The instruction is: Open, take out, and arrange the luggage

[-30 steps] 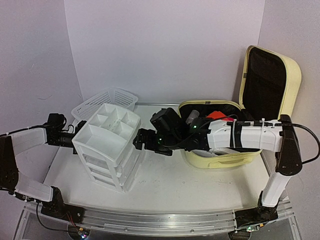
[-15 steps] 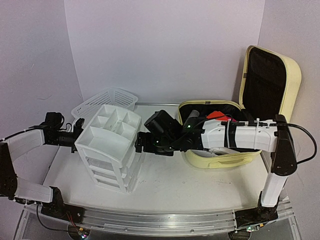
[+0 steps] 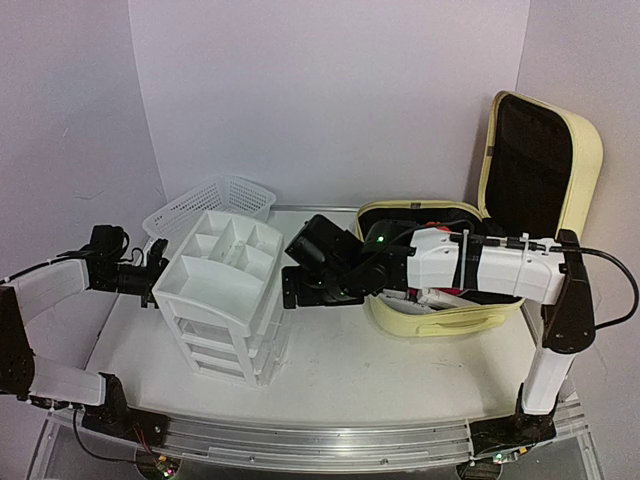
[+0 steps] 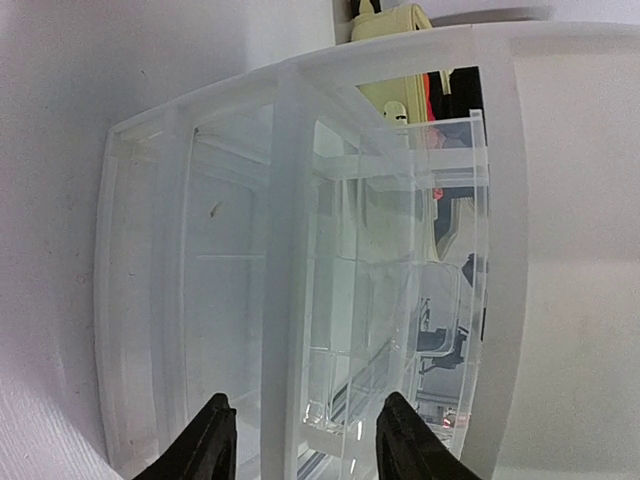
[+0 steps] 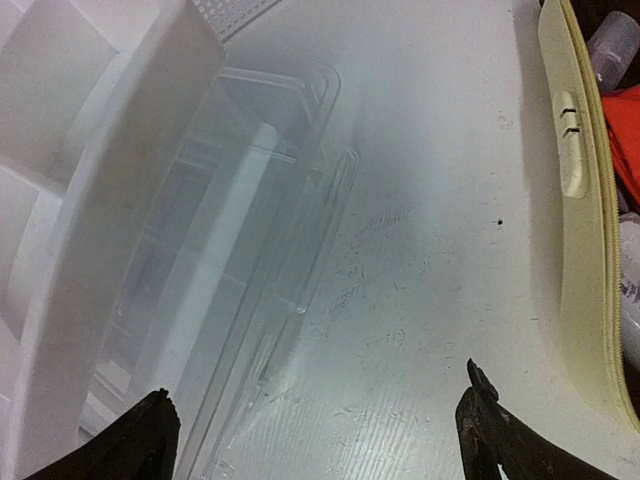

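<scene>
Left of centre on the white counter (image 3: 400, 370): white plastic drawer organizer (image 3: 225, 295), upright, divided tray on top, clear drawers stacked beneath. Just behind it, toward the back wall: white mesh basket (image 3: 205, 203), near side hidden by the organizer. Fine scratches and scuffs across the counter surface.

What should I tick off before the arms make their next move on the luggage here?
1. Luggage open: ok, the lid stands up.
2. Luggage emptied: not ok, a red item lies inside.
3. Right gripper free: ok, open and empty over the table, between the organizer and the luggage.
4. Left gripper clear of the organizer: cannot tell; its jaws are apart at the organizer's left side, contact unclear.
5. Organizer's top compartments free: ok, they look empty.
</scene>
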### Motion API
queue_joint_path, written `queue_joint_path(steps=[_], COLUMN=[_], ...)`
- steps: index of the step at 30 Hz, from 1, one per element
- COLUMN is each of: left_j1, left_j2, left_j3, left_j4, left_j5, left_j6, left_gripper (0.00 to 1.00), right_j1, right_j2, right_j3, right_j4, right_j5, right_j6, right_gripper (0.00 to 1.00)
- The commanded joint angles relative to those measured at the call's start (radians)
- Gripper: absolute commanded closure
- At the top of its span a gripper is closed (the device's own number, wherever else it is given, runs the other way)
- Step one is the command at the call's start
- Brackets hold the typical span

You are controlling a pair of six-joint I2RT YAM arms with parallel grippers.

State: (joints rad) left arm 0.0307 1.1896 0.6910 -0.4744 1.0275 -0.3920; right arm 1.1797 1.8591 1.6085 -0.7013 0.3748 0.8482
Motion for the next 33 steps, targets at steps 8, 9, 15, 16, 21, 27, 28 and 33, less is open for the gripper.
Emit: queue_joint_path(steps=[8,9,15,16,21,27,28,33], left_j1=[0.001,0.004,0.021,0.021,0.024,0.026,0.026,0.029], left_j2=[-0.097,-0.1,-0.101,-0.102,-0.111,-0.099,-0.096,-0.093], left_j3=[0.06,0.064,0.1,0.105,0.125,0.131,0.131,0.138], left_j4=[-0.053,-0.059,-0.106,-0.111,-0.133,-0.145,-0.146,-0.147], left_j5=[-0.159,-0.168,-0.18,-0.183,-0.195,-0.199,-0.199,-0.201], left_j6=[0.026,0.028,0.058,0.061,0.076,0.092,0.094,0.101], left_gripper=[0.44,0.43,0.42,0.42,0.41,0.4,0.4,0.4], right_j1=[0.022,0.021,0.023,0.022,0.023,0.021,0.021,0.021], right_j2=[0.014,0.018,0.038,0.041,0.05,0.041,0.043,0.048], right_j3=[0.13,0.136,0.148,0.153,0.178,0.188,0.19,0.228], right_j4=[-0.184,-0.184,-0.195,-0.208,-0.281,-0.322,-0.324,-0.321], right_j5=[0.084,0.08,0.073,0.082,0.131,0.172,0.175,0.152], right_j6=[-0.092,-0.097,-0.098,-0.098,-0.106,-0.123,-0.126,-0.156], right_gripper=[0.04,0.04,0.04,0.04,0.04,0.06,0.06,0.04])
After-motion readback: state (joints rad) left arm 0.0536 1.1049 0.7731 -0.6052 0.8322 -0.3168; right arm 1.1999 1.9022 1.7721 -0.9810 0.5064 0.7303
